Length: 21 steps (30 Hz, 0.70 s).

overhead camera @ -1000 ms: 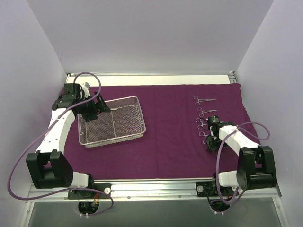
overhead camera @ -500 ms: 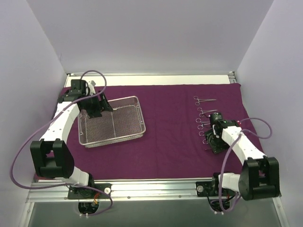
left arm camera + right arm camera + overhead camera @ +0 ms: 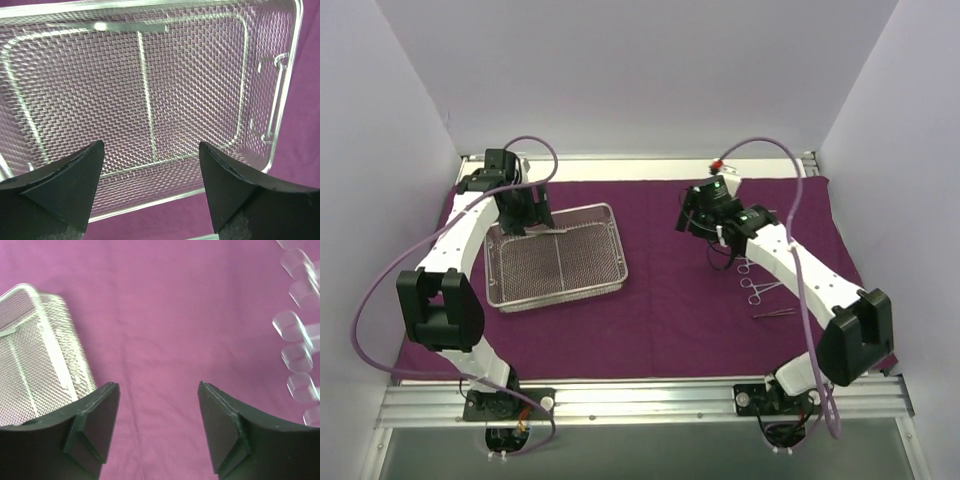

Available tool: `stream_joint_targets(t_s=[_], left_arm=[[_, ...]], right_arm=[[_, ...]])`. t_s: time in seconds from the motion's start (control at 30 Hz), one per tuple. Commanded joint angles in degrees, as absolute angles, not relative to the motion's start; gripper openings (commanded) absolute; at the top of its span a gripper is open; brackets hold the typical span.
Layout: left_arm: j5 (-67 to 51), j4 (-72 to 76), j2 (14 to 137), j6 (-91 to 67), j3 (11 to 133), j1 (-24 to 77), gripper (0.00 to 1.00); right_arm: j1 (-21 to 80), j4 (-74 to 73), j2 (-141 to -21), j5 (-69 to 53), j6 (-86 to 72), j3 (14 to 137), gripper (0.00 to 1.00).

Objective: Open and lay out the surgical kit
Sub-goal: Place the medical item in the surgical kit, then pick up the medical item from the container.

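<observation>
The dark purple cloth (image 3: 670, 320) lies spread flat over the table. On its left stands the silver wire-mesh tray (image 3: 570, 270), also seen in the left wrist view (image 3: 200, 90), with a slim silver tool (image 3: 130, 26) lying inside along one wall. My left gripper (image 3: 525, 222) hovers open over the tray's far left end (image 3: 151, 147), holding nothing. Over bare cloth right of centre hangs my right gripper (image 3: 695, 222), open and empty (image 3: 159, 387). Clamps (image 3: 758, 288) and tweezers (image 3: 775, 312) lie in a column on the right; their ring handles (image 3: 300, 315) show blurred.
White walls close in the table at the back and both sides. A metal rail (image 3: 640, 395) runs along the near edge by the arm bases. Bare cloth stretches between the tray and the column of instruments.
My right gripper opened near the instruments at the right, then swung up and left to the far middle of the cloth. The left gripper shifted slightly toward the tray's far edge.
</observation>
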<state>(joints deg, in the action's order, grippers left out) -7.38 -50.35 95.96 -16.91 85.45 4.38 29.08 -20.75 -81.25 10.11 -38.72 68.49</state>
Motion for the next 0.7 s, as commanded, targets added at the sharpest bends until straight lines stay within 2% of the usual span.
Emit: stream_joint_targets(t_s=[0.0, 0.17, 0.37, 0.67], left_arm=[[-1.61, -53.25, 97.99, -16.69, 90.69, 3.87, 0.85], [6.14, -54.58, 98.09, -24.33, 91.58, 0.54, 0.87], [15.81, -54.4, 94.22, -26.71, 88.16, -3.15, 0.94], [9.69, -52.74, 94.74, -27.95, 82.89, -9.49, 0.96]], right_arm=[[31.89, -7.84, -87.26, 7.56, -25.24, 75.66, 0.61], [37.43, 9.44, -95.96, -2.52, -13.65, 80.33, 0.63], [41.04, 20.19, -107.2, -8.6, -3.71, 86.3, 0.69], [45.7, 26.72, -125.39, -13.27, -1.93, 102.35, 0.75]])
